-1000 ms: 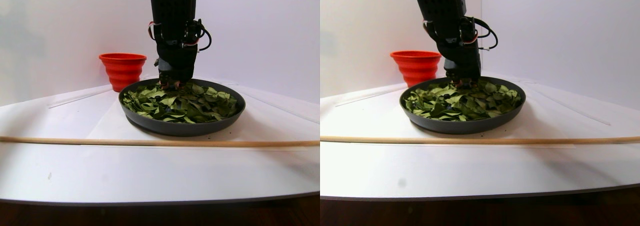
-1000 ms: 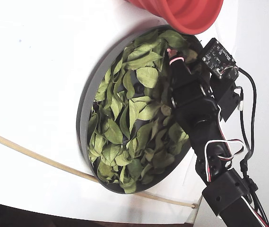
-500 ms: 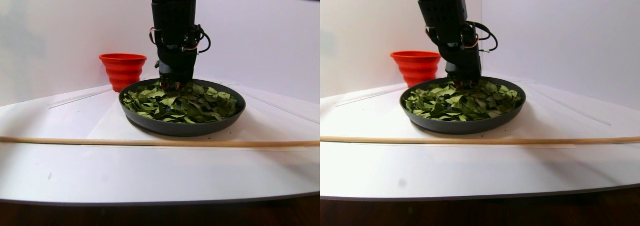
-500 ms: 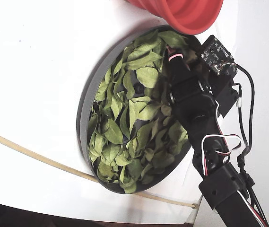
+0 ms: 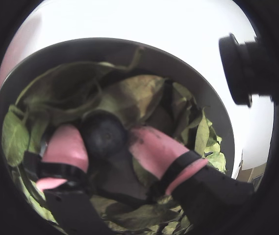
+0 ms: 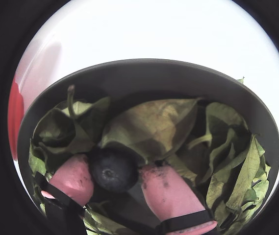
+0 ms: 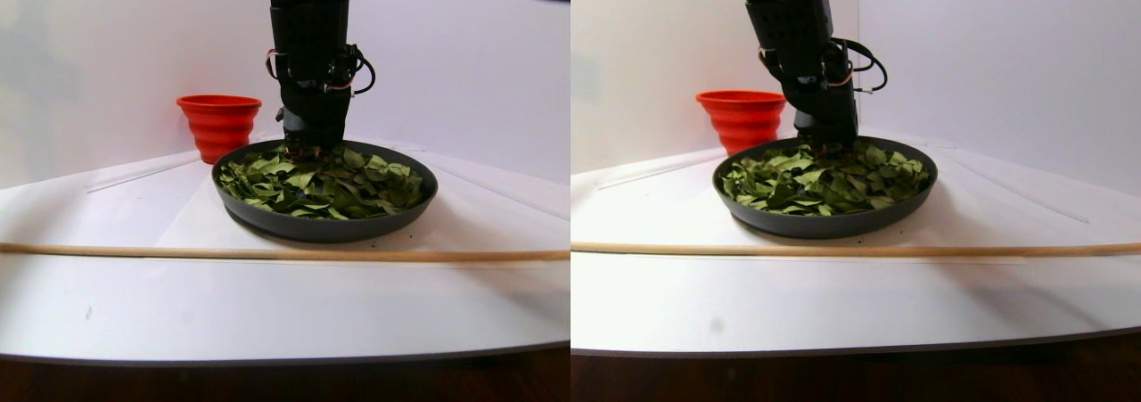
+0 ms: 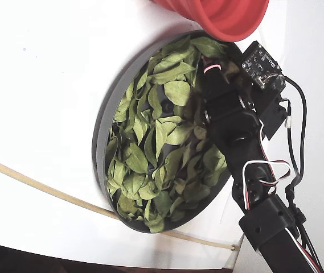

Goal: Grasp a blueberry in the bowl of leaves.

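Observation:
A dark blueberry (image 5: 102, 134) lies among green leaves (image 5: 139, 93) in the wide dark-grey bowl (image 5: 105, 46). My gripper (image 5: 103, 133) has two pink-tipped fingers, and the berry sits between their tips; both pads look pressed to its sides. Another wrist view shows the same: gripper (image 6: 114, 167), blueberry (image 6: 112, 169), leaves (image 6: 154, 122), bowl rim (image 6: 149, 68). In the stereo pair view the gripper (image 7: 307, 148) is down in the leaves (image 7: 330, 184) at the bowl's (image 7: 321, 228) far side. In the fixed view the gripper (image 8: 213, 71) is at the bowl's (image 8: 102, 131) upper right. The berry is hidden in both.
A red-orange ribbed bowl (image 7: 218, 121) stands behind the dish to the left, and close beside it in the fixed view (image 8: 224, 14). A thin wooden stick (image 7: 267, 253) lies across the white table in front of the dish. A black camera body (image 5: 242, 68) juts in at the right.

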{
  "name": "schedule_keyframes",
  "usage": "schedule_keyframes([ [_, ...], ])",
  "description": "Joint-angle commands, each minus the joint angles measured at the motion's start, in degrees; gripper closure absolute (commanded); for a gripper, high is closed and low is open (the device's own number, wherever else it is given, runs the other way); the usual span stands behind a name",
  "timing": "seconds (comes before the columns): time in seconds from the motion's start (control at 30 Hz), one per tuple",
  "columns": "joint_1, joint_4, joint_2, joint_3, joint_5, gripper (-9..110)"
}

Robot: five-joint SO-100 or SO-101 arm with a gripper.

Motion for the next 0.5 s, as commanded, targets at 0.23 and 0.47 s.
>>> schedule_keyframes([
  [0.23,0.2,0.6,1.1,-3.4,0.8,86],
  [0.47,0.2,0.7,3.4,-1.8,1.1,87],
])
